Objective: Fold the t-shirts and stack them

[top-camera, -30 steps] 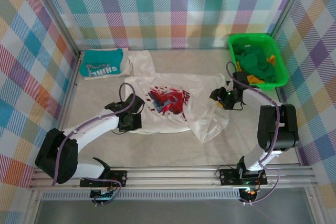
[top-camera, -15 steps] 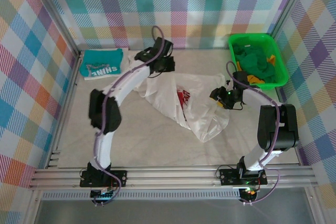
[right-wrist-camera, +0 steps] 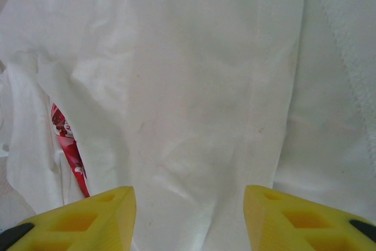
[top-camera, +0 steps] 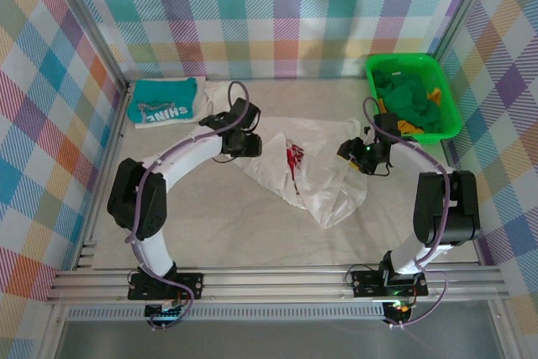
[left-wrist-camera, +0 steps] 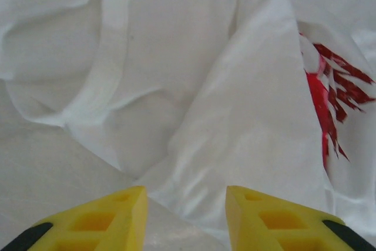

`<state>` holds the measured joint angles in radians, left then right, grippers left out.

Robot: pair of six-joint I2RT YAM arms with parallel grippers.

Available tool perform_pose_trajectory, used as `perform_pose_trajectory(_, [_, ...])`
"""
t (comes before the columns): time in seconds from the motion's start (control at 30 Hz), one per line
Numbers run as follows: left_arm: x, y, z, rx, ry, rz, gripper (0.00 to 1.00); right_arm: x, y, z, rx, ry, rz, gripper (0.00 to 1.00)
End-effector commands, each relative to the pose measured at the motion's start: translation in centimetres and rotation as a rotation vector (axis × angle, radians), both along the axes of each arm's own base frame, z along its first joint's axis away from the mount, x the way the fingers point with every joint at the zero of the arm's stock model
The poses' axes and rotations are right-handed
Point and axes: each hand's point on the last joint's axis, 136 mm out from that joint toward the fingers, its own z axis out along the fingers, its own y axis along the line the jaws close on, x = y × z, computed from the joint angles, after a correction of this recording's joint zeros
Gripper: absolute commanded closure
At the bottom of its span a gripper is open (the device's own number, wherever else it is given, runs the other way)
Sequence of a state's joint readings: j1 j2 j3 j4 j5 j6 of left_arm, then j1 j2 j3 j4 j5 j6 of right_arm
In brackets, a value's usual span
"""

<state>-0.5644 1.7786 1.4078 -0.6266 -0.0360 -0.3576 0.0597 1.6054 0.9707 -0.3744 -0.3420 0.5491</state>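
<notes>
Across the pale table, the white t-shirt takes the most room. It lies crumpled in the middle, one half thrown over the other so that it runs as a slanted band from the far left toward the near right. At the far right corner stands the green plastic basket, heaped with green and yellow cloth. The teal t-shirt lies folded at the far left corner, its white lettering up, right beside the white one.

The left gripper hangs over the white shirt's left end. From its wrist, the left gripper has its jaws parted with nothing between them, over a folded flap of the white shirt. The right gripper sits at the shirt's right edge, near the basket. Its wrist camera shows the right gripper spread over flat white cloth and pinching nothing.

A sliver of the red print peeks from the fold.
</notes>
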Motion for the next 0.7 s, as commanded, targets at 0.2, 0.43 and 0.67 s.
perform_pose_trajectory(0.2, [-6.0, -4.4, -7.1, -0.06, 0.181, -0.04, 0.48, 0.3, 0.5, 0.3, 0.019, -0.018, 0.018, 0.48])
perform_pose_trajectory(0.43, [-4.9, -4.4, -7.4, -0.001, 0.14, -0.036, 0.94, 0.0, 0.5, 0.5, 0.017, -0.019, 0.021, 0.48])
perform_pose_trajectory(0.67, [-5.0, -2.8, -4.1, 0.048, 0.099, -0.017, 1.0, -0.2, 0.3, 0.7, 0.003, -0.024, 0.022, 0.48])
